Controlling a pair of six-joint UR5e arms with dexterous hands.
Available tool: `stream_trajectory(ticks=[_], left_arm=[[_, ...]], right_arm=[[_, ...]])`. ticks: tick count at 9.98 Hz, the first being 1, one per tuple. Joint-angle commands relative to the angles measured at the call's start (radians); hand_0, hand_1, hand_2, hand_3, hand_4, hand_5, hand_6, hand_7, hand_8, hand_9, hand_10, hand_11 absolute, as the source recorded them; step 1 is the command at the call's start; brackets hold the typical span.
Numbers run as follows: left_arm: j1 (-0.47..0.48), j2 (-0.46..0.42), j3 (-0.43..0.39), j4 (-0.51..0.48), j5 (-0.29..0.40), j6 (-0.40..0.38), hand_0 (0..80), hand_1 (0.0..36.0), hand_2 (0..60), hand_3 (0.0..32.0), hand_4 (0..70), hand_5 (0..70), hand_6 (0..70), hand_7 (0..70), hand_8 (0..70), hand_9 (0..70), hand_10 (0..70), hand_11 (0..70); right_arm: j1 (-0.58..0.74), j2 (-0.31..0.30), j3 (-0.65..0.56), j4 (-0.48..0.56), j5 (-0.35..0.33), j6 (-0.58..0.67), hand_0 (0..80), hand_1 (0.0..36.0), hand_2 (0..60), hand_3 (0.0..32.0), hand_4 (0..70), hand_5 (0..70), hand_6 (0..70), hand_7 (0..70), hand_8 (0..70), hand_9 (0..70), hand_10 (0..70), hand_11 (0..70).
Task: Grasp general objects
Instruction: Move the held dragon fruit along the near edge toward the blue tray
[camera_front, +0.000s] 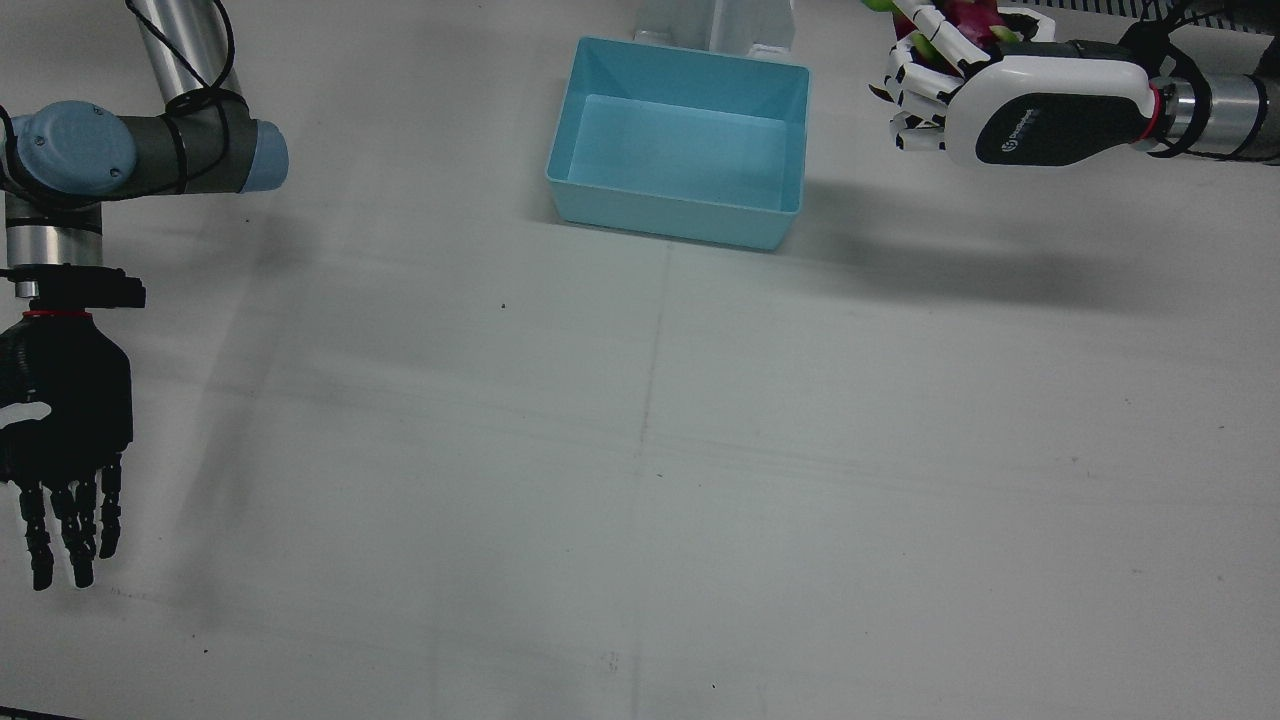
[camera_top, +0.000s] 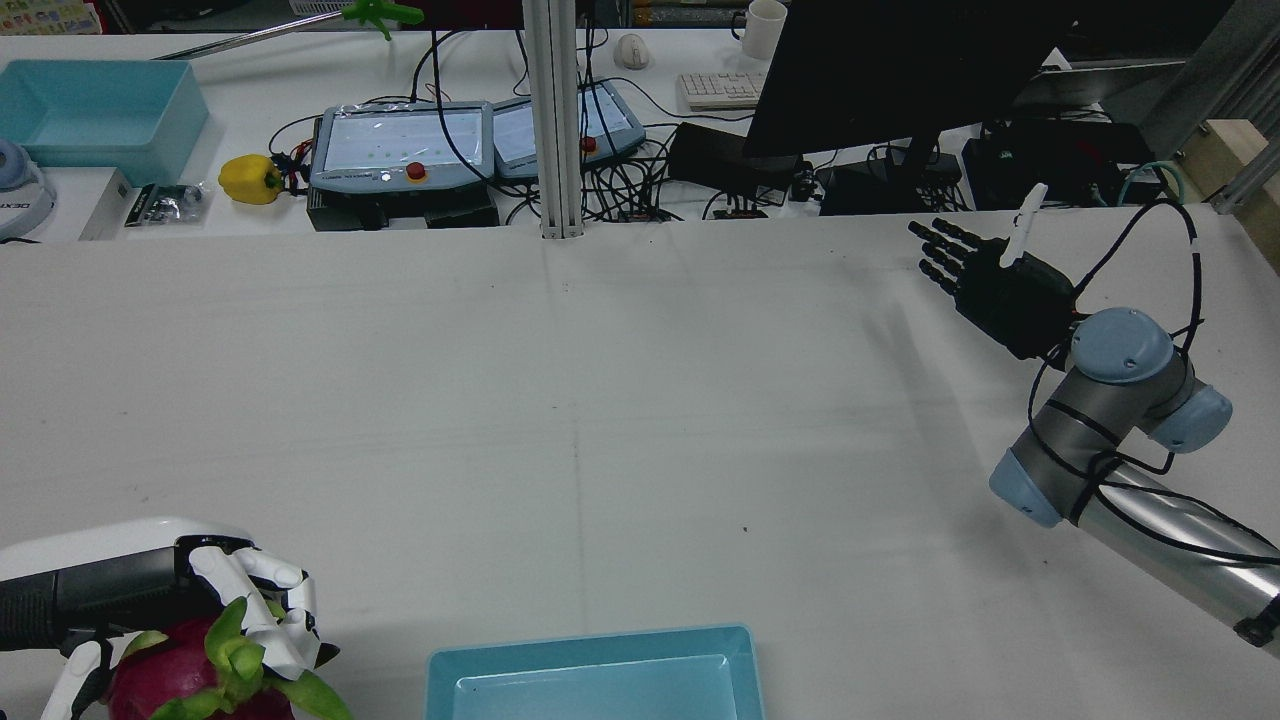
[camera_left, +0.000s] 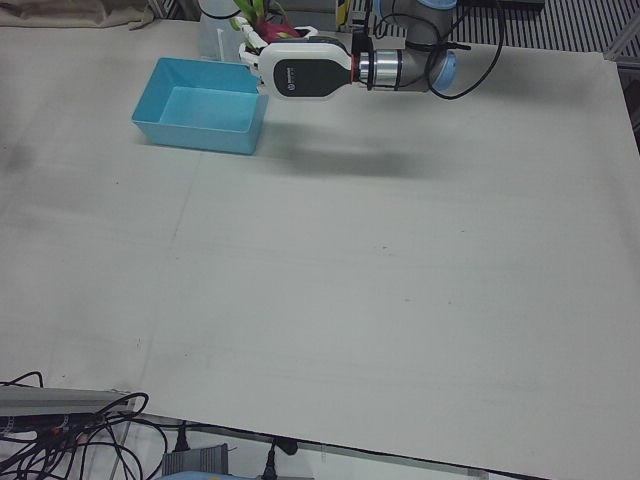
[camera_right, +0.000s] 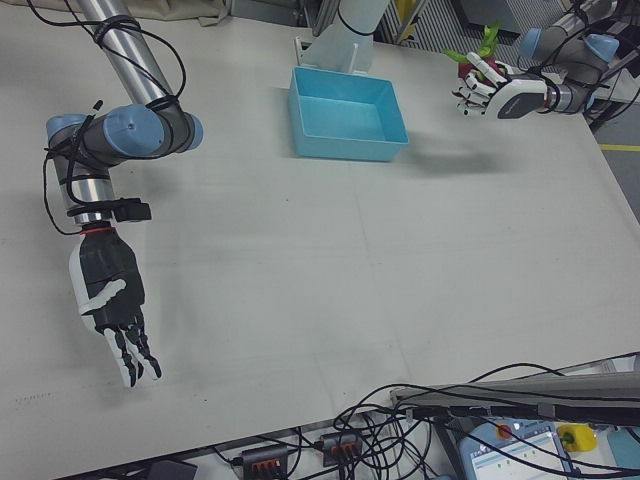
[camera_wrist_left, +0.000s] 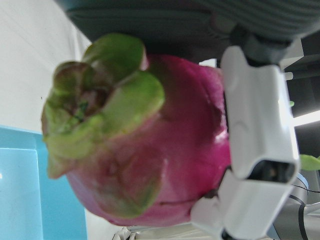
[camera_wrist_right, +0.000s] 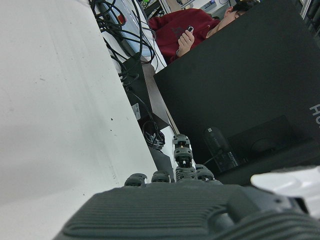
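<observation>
My white left hand (camera_front: 1010, 100) is shut on a pink dragon fruit with green scales (camera_front: 968, 18), held above the table beside the pedestal. The fruit fills the left hand view (camera_wrist_left: 150, 145), with a white finger (camera_wrist_left: 255, 130) wrapped on it. It also shows in the rear view (camera_top: 190, 675) under the hand (camera_top: 150, 590), and in the left-front view (camera_left: 272, 22). A light blue bin (camera_front: 680, 145) stands empty on the table, to the fruit's side. My black right hand (camera_front: 60, 440) hangs open and empty over the far side of the table, fingers spread (camera_top: 985, 270) (camera_right: 110, 300).
The blue bin also shows in the left-front view (camera_left: 200, 105), right-front view (camera_right: 345, 115) and rear view (camera_top: 595, 675). An aluminium post (camera_top: 553, 120) stands at the table's far edge, with teach pendants, cables and a monitor behind it.
</observation>
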Motion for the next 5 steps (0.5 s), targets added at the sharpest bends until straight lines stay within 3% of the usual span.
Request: stream_trajectory(ticks=[1,5], left_arm=[[0.121,-0.001,-0.001,-0.030,-0.079,0.006,80.0,36.0,60.0,0.0,70.0,70.0,62.8,70.0,55.3,57.8,70.0,70.0],[0.147,0.002,-0.009,-0.077,-0.125,0.023,80.0,36.0,60.0,0.0,70.0,70.0,67.2,70.0,57.1,59.8,70.0,70.0]], right_arm=[[0.000,0.000,0.000,0.000,0.000,0.000,0.0,0.0,0.0,0.0,0.0,0.0,0.0,0.0,0.0,0.0,0.0,0.0],[0.000,0.000,0.002,0.000,-0.001,0.000,0.0,0.0,0.0,0.0,0.0,0.0,0.0,0.0,0.0,0.0,0.0,0.0]])
